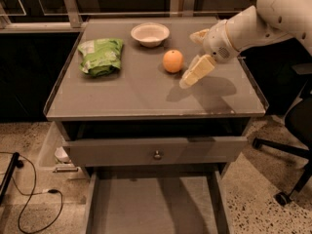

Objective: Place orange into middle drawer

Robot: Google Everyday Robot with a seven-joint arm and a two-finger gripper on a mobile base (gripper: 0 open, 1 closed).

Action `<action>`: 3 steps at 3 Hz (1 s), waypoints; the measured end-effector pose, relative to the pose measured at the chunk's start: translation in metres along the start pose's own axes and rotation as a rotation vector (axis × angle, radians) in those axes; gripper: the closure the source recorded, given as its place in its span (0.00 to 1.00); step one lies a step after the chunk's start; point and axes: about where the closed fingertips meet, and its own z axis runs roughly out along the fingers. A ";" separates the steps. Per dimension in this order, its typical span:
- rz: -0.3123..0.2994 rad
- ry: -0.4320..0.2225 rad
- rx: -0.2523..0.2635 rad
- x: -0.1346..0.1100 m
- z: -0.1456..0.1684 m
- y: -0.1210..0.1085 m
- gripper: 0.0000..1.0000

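We saw the grey table (122,94) fill most of the view. Below it the middle drawer (151,208) stood pulled out, under a knobbed drawer (112,152) that was slightly ajar. The white arm (263,21) reached in from the view's right, and its gripper (189,60) hung over the tabletop, fingers spread apart and gripping nothing. A green bag (101,56) lay toward the view's left, with a white bowl (150,34) at the back. The orange (173,61) sat on the tabletop just beside the gripper's parted fingers, well apart from the drawer below.
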 end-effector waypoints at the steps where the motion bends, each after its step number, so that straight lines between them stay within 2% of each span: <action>1: -0.004 0.009 -0.015 0.002 0.020 -0.008 0.00; 3: -0.005 0.020 -0.031 0.005 0.048 -0.023 0.00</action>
